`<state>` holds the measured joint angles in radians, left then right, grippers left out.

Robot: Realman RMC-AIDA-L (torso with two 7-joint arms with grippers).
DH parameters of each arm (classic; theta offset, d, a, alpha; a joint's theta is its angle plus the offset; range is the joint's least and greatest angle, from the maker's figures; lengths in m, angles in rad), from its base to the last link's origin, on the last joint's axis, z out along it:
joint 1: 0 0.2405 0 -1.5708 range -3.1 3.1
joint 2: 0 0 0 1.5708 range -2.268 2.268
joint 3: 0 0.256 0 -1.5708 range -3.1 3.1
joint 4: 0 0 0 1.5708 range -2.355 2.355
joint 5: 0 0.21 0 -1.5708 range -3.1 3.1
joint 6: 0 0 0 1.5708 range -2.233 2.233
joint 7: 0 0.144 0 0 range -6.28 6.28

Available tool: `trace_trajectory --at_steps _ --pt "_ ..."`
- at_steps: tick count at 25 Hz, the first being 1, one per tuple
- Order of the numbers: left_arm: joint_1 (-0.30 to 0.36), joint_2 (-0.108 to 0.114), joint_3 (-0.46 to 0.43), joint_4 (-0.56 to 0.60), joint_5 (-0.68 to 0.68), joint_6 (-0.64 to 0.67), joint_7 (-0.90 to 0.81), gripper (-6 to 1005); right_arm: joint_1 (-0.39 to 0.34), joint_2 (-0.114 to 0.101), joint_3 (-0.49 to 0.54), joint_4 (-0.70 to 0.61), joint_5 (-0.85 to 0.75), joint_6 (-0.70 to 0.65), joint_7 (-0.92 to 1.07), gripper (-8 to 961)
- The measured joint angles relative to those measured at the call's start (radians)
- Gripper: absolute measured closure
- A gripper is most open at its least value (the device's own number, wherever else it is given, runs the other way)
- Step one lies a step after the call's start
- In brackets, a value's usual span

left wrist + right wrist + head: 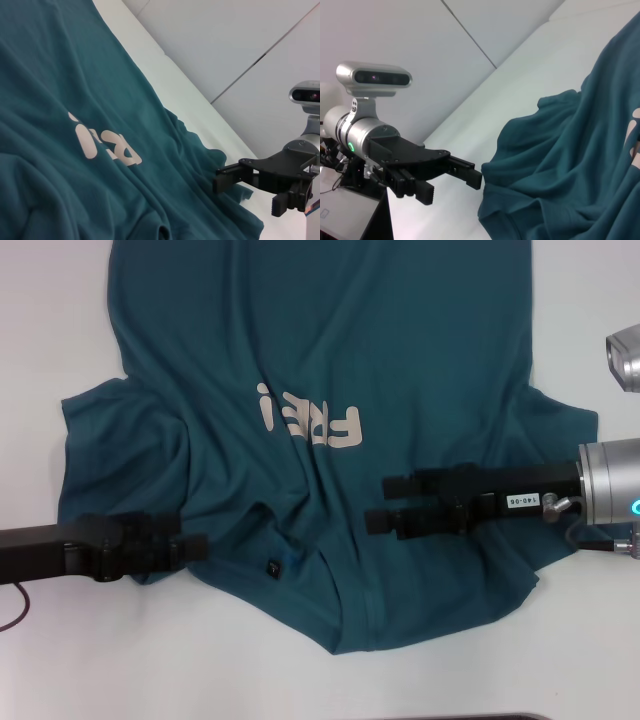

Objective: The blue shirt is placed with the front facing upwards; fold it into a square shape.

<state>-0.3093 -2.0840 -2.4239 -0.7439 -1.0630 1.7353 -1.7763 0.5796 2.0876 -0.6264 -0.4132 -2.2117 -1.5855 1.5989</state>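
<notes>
Blue shirt (400,360) is seen spread front-up across a white table (50,330), its cloth rumpled and creased rather than flat. Off-white letters (310,420) are shown on the chest, upside down in the head view. The collar edge, with a small black neck tag (272,566), is found at the near side of the table, toward the robot. One sleeve is bunched at the robot's left, the other spread at its right.

Left gripper (195,545) is held low at the shirt's near left edge, by the bunched sleeve; its jaws are seen parted in the right wrist view, and whether cloth is touched cannot be told. Right gripper (378,503) is reached in over the shirt's near right part, just below the lettering, its two fingers apart with nothing held between them.
</notes>
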Motion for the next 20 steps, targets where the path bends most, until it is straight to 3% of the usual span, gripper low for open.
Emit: trace_trajectory --at_steps 20 --pt "-0.016 -0.001 -0.017 -0.007 -0.006 0.031 -0.014 138 0.0 0.0 0.002 0.0 0.003 -0.008 0.001 33"
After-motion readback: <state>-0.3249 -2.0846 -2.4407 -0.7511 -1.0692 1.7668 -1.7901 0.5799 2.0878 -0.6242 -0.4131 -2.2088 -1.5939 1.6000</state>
